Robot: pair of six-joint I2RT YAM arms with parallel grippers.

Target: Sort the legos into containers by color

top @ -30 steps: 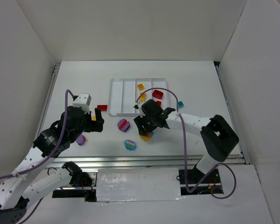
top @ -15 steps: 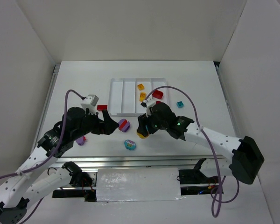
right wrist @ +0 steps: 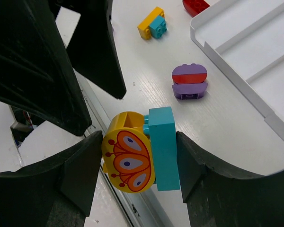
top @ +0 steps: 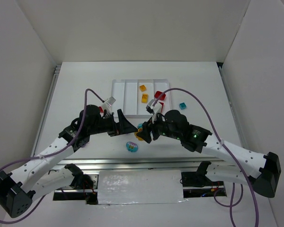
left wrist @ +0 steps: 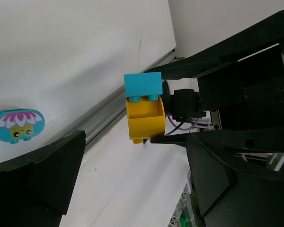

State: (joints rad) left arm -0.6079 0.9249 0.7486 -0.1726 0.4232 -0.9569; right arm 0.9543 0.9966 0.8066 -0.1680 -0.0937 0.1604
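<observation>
My right gripper [right wrist: 139,156] is shut on a stacked lego held off the table: a yellow round piece with an orange butterfly [right wrist: 128,161] joined to a teal brick [right wrist: 162,146]. From above, this stack [top: 141,133] hangs just right of my left gripper [top: 125,126], which is wide open and faces it. The left wrist view has the stack [left wrist: 144,113] beyond its open, empty fingers [left wrist: 38,175]. The white tray [top: 118,97] of containers holds two orange legos [top: 142,88] and two red ones [top: 160,96].
A round teal lego with a flower face [top: 131,146] lies near the front edge. A purple round piece [right wrist: 190,81], a small yellow-and-teal pair [right wrist: 152,22] and a red brick [top: 101,109] lie left of the tray. A teal brick [top: 182,106] sits to its right.
My left gripper has swung right to the table's middle. My right gripper has risen, carrying the yellow-and-teal stack. The two now face each other closely.
</observation>
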